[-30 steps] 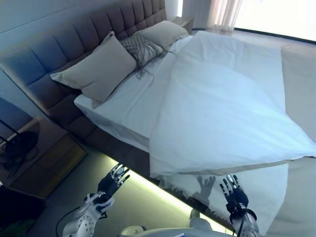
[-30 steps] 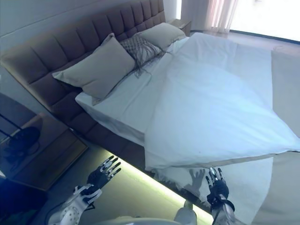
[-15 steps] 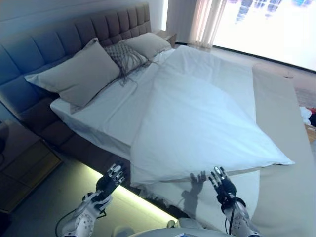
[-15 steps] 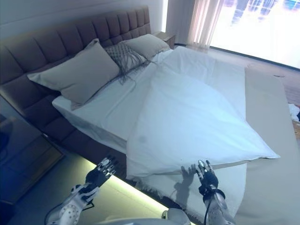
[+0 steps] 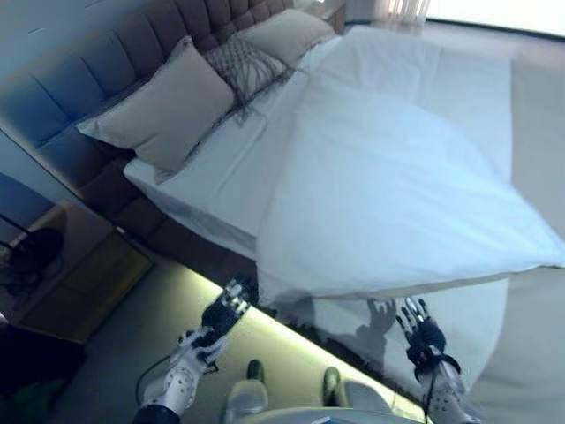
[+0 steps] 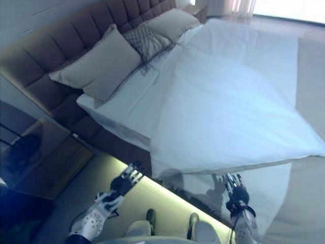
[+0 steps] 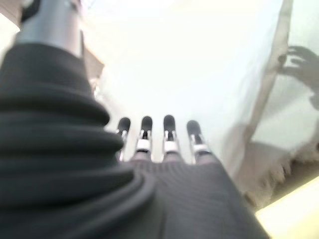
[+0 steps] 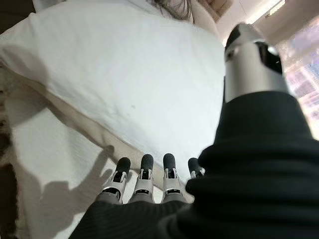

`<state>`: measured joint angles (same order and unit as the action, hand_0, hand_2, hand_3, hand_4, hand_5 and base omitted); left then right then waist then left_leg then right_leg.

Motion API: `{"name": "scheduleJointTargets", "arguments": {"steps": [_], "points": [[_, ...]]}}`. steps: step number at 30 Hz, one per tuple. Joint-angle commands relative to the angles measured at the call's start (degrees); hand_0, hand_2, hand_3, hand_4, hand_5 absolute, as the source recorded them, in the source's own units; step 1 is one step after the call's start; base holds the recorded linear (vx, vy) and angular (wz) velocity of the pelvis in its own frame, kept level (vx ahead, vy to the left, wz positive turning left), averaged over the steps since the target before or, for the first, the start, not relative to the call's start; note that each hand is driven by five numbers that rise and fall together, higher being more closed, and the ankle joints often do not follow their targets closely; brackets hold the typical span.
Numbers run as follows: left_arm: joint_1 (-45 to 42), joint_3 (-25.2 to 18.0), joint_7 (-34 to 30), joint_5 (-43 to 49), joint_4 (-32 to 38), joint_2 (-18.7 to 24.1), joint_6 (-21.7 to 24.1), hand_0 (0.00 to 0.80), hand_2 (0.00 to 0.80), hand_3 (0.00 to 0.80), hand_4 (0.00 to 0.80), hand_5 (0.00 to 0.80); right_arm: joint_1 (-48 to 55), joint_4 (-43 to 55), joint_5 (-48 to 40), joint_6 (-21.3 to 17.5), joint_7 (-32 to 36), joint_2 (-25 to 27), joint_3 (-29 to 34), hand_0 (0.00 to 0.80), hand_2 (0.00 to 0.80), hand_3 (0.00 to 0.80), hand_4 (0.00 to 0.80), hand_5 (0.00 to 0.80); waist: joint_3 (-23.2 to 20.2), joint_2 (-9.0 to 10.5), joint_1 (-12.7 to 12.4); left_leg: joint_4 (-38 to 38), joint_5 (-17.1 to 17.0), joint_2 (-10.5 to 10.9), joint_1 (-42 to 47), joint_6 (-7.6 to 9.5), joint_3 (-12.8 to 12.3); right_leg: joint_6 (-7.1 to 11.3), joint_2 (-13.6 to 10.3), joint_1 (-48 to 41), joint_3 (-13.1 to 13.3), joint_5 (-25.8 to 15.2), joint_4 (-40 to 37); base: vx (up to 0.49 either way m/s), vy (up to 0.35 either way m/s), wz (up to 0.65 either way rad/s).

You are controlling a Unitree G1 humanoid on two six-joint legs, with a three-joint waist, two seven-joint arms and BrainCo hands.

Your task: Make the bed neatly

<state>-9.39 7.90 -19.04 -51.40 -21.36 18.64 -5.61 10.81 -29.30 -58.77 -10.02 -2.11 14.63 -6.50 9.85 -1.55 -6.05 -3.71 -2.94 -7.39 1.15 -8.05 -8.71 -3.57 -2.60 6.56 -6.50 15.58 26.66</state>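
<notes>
Bed-making barely begun: the white duvet (image 5: 397,185) lies skewed across the bed (image 5: 221,177), near corner overhanging, while the left hand (image 5: 226,309) and right hand (image 5: 422,334) hover, fingers straight, holding nothing.

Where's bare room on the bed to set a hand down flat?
The bare sheet between the pillows and the duvet's near edge is free. So is the strip of spread below the duvet's hem, just ahead of the right hand. The headboard end is crowded with pillows.
</notes>
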Motion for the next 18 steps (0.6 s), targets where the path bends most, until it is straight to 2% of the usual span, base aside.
{"name": "scheduleJointTargets", "arguments": {"steps": [1, 5, 7, 10, 13, 15, 16, 17, 18], "points": [[1.27, -2.00, -1.25, 3.19, 2.37, -0.41, 0.58, 0.000, 0.000, 0.000, 0.000, 0.000, 2.12, 5.12, 0.30, -4.40, 1.27, 1.63, 0.02, 0.000, 0.000, 0.000, 0.000, 0.000, -3.73, -1.93, 1.51, 8.39, -17.11, -1.44, -14.40, -0.61, 10.46, 6.63, -0.12, -15.17, 1.24, -9.36, -20.04, 0.160, 0.003, -0.02], [1.47, -1.51, -0.68, 2.82, 1.61, 0.26, 0.27, 0.000, 0.000, 0.000, 0.000, 0.000, 2.40, 4.14, -0.02, -4.16, 1.80, 1.16, 0.31, 0.000, 0.000, 0.000, 0.000, 0.000, -4.27, -3.43, 2.11, 8.71, -16.24, -1.62, -15.33, -0.91, 10.56, 6.15, 0.39, -16.04, 2.81, -7.44, -19.24, 0.175, 0.047, -0.16], [1.17, -0.93, 0.23, 2.67, 2.43, 0.34, -0.38, 0.000, 0.000, 0.000, 0.000, 0.000, 2.74, 3.67, -0.22, -4.56, 1.74, 1.18, 0.41, 0.000, 0.000, 0.000, 0.000, 0.000, -4.36, -3.87, 1.81, 8.71, -16.19, -0.63, -16.23, -0.72, 11.35, 5.93, 0.85, -16.70, 3.97, -6.58, -19.18, 0.204, 0.071, -0.26], [0.66, -0.37, 0.78, 1.81, 2.58, 0.34, -1.22, 0.000, 0.000, 0.000, 0.000, 0.000, 3.08, 3.68, -1.10, -5.23, 1.44, 1.08, 0.58, 0.000, 0.000, 0.000, 0.000, 0.000, -4.41, -4.20, 1.00, 8.71, -16.32, 0.90, -18.01, -0.56, 11.22, 5.70, 1.11, -18.34, 4.67, -5.48, -19.62, 0.217, 0.102, -0.42], [-0.01, -0.10, 0.38, 2.69, 3.08, 0.15, -1.73, 0.000, 0.000, 0.000, 0.000, 0.000, 3.31, 4.26, -1.23, -5.33, 1.23, 0.93, 1.02, 0.000, 0.000, 0.000, 0.000, 0.000, -4.84, -3.72, 0.13, 8.45, -15.77, 1.66, -17.35, 0.02, 11.11, 6.39, 0.45, -20.30, 4.67, -4.93, -20.53, 0.262, 0.136, -0.40], [-0.03, 0.32, 0.16, 3.09, 2.83, 0.29, -1.06, 0.000, 0.000, 0.000, 0.000, 0.000, 3.08, 4.82, -0.44, -5.61, 0.87, 0.97, 0.63, 0.000, 0.000, 0.000, 0.000, 0.000, -4.55, -3.11, -0.08, 3.18, -14.41, 1.85, -16.79, 0.93, 11.22, 7.24, -0.79, -21.08, 5.05, -4.45, -19.76, 0.258, 0.196, -0.11], [0.15, 0.34, -0.27, 3.32, 2.41, 0.42, -0.53, 0.000, 0.000, 0.000, 0.000, 0.000, 2.84, 5.24, -0.15, -5.35, 0.79, 1.22, 0.61, 0.000, 0.000, 0.000, 0.000, 0.000, -4.35, -2.50, 0.23, -3.20, -12.38, 2.38, -17.96, 1.46, 11.27, 7.55, -1.77, -20.86, 5.25, -4.29, -18.72, 0.212, 0.202, -0.02], [0.53, 0.35, -0.95, 3.68, 1.91, 0.54, 0.33, 0.000, 0.000, 0.000, 0.000, 0.000, 2.52, 5.58, 0.17, -5.14, 0.71, 1.46, 0.64, 0.000, 0.000, 0.000, 0.000, 0.000, -4.30, -1.49, 0.36, -7.83, -8.00, 3.24, -19.38, 2.58, 9.84, 8.00, -3.23, -20.61, 5.24, -4.27, -17.66, 0.236, 0.184, 0.04], [0.44, 0.51, -1.09, 3.43, 2.12, 0.89, 0.36, 0.000, 0.000, 0.000, 0.000, 0.000, 2.59, 5.07, -0.20, -5.84, 0.85, 1.61, 0.08, 0.000, 0.000, 0.000, 0.000, 0.000, -4.51, -1.37, 0.02, -7.75, -5.89, 3.55, -19.75, 3.00, 8.77, 8.12, -3.80, -20.60, 4.96, -3.67, -16.80, 0.358, 0.238, 0.03]]}}
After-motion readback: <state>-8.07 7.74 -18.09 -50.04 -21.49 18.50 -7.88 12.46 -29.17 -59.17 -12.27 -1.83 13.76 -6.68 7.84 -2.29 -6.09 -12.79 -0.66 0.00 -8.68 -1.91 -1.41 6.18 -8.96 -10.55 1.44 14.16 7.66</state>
